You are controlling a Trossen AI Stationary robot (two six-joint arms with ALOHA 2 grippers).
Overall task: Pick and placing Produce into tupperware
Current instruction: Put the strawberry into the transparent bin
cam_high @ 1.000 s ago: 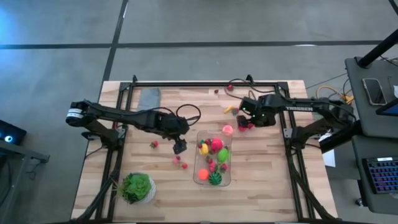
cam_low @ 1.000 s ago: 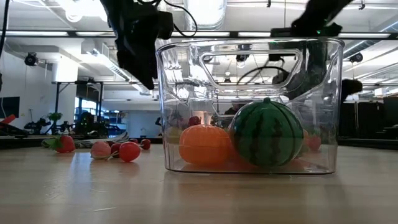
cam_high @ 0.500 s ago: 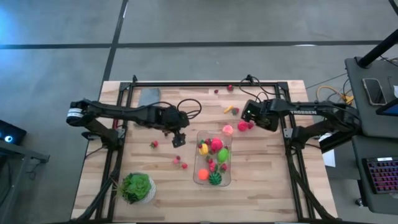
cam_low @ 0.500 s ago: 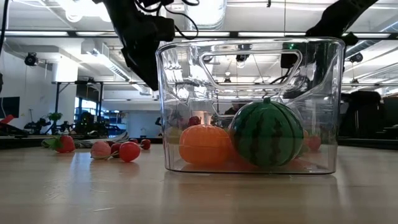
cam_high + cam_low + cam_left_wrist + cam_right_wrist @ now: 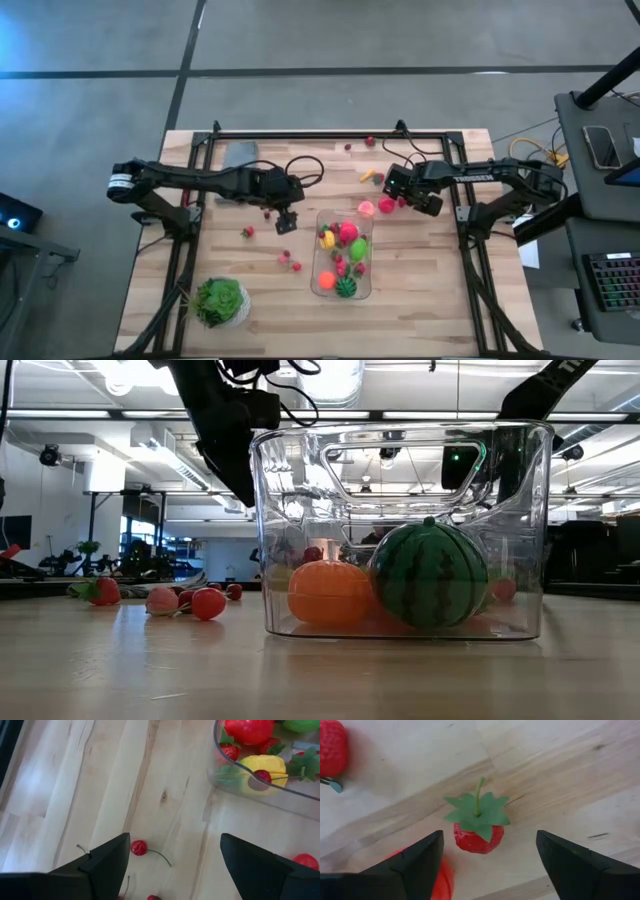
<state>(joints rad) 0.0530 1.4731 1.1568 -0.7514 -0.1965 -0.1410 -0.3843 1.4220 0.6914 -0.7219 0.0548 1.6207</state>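
Observation:
The clear tupperware (image 5: 343,253) stands on the table's near middle with several toy pieces in it; the low view shows a striped green ball (image 5: 428,575) and an orange piece (image 5: 330,592) inside. My left gripper (image 5: 287,222) hovers open just left of the container's far corner, above a loose red cherry (image 5: 139,848). My right gripper (image 5: 392,185) is open beyond the container's far right corner, over a red strawberry with green leaves (image 5: 479,827) that lies on the wood between the fingers' lines. Neither gripper touches anything.
Loose pieces lie left of the container (image 5: 247,232) (image 5: 290,262), and pink and red ones (image 5: 366,209) (image 5: 386,205) by its far right corner. A yellow piece (image 5: 368,177) and small berries (image 5: 369,141) lie farther back. There is a grey-blue cloth (image 5: 239,156) far left and a potted plant (image 5: 220,300) near left.
My left gripper has drawn back a little toward the table's far edge, away from the loose berries left of the container. My right arm has shifted slightly above the red pieces and shows lower in the low view.

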